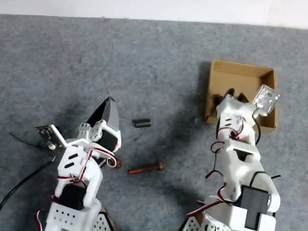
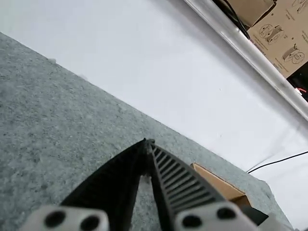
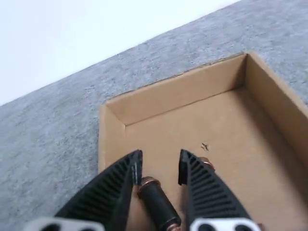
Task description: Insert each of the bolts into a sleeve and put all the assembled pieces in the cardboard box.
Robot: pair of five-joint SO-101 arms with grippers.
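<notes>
a: bolt (image 1: 146, 168)?
b: lying flat on the grey mat (image 1: 159, 62) between the two arms, long axis running side to side; sleeve (image 1: 141, 123) lying likewise, apart, beyond it.
a: assembled piece (image 3: 157, 203)?
b: resting in the cardboard box (image 3: 190, 94), between the right gripper (image 3: 159, 167) fingers, parted a little.
a: left gripper (image 2: 148, 144)?
b: closed tip to tip, holding nothing, hovering over mat; white surface (image 2: 144, 57) beyond.

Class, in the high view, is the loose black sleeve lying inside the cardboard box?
No: the black sleeve lies on the grey carpet, clearly apart from the cardboard box.
</notes>
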